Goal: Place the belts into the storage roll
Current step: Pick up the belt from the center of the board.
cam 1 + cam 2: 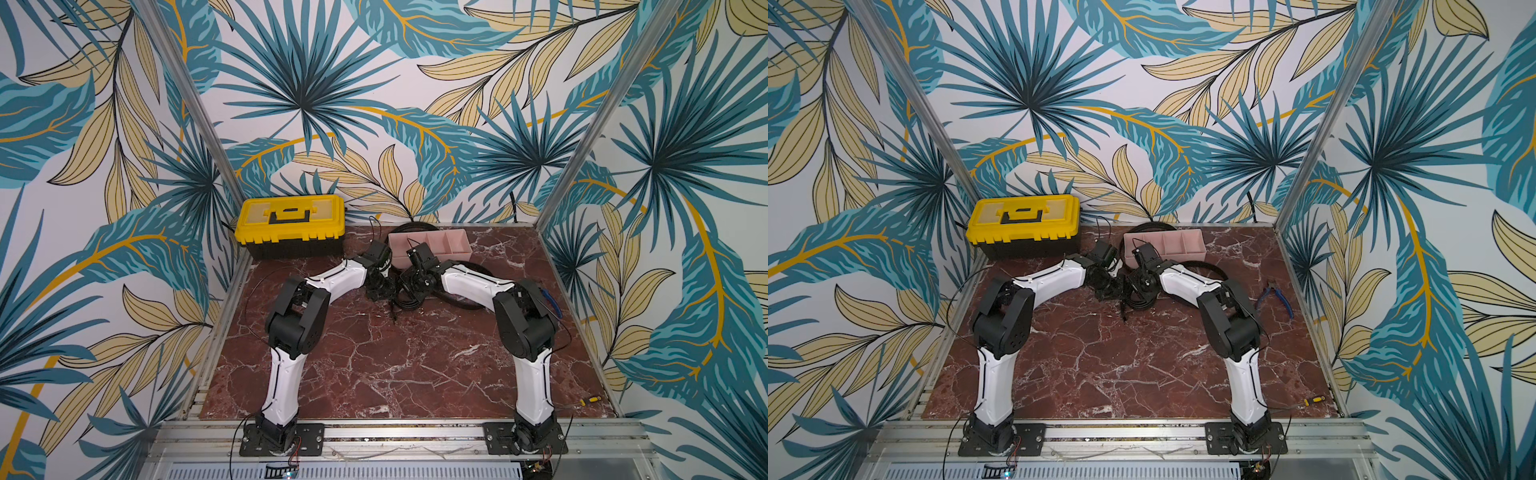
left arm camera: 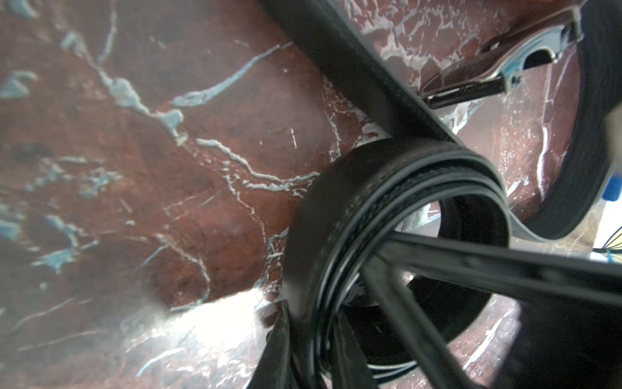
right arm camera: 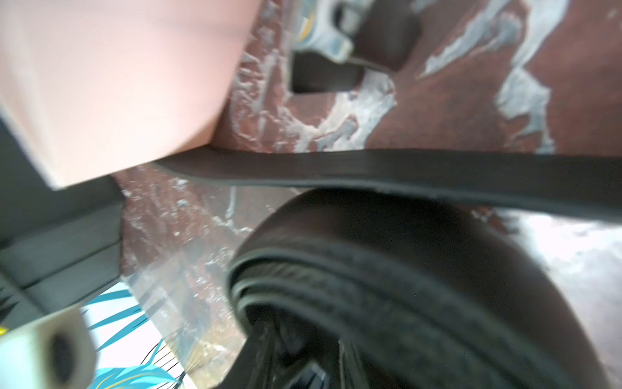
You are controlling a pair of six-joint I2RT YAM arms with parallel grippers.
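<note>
Your coiled belt sits on the table, just in front of the near left corner of the storage roll. It lies between your left tool and your right tool. The strap stands on its edge, so the coil's open centre faces up.

In the left wrist view a straight run of strap passes the coil, and a shiny buckle lies on the table beyond it. You cannot tell which belt that buckle ends. A second belt lies loose and arcs behind the storage roll's far left corner.

The storage roll has its long axis running left to right along the back wall, compartments side by side.

Your left tool is clamped on the coil's wall, with a jaw on either side. Your right tool is at the coil's other side, and its jaws are apart.

The yellow toolbox stands left of the storage roll. Blue pliers and a screwdriver lie towards the right edge.
</note>
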